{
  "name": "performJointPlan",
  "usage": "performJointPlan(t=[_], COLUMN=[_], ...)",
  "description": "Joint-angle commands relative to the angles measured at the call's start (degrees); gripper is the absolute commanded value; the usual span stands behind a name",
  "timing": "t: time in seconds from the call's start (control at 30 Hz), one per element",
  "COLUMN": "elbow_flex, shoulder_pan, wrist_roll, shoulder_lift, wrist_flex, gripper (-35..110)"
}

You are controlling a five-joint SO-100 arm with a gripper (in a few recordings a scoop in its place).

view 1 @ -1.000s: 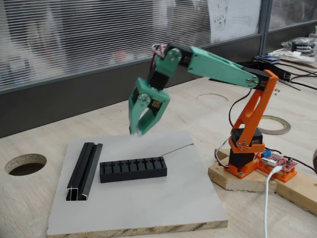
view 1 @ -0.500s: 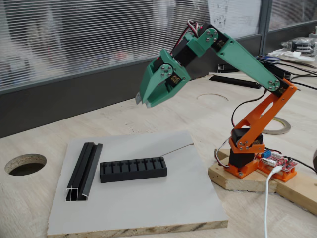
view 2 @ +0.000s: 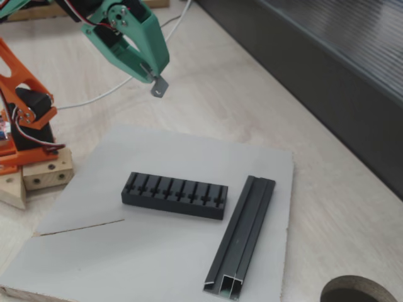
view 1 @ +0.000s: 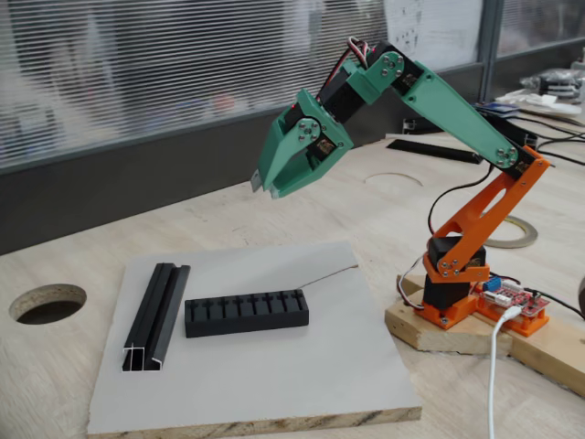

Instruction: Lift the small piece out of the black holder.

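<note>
High above the grey board (view 1: 274,366) on the counter (view 1: 384,210), the green end effector (view 1: 265,187) hangs with its jaws pinched narrow on the small piece (view 2: 158,85), a pale grey sliver projecting from the fingertips in both fixed views. The black holder (view 1: 246,313) lies well below on the board, apart from the end effector, with a black grooved rail (view 1: 156,315) just beside it. A thin slit runs in the board right of the holder.
</note>
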Motion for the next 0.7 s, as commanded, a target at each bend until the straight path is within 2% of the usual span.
performJointPlan(t=[0.0, 0.67], elbow_flex=[-1.67, -1.58], shoulder_pan=[-1.23, -0.62], wrist_roll=[0.79, 0.79], shoulder_lift=[1.49, 1.49], wrist_flex=[0.53, 0.53], gripper=[11, 11])
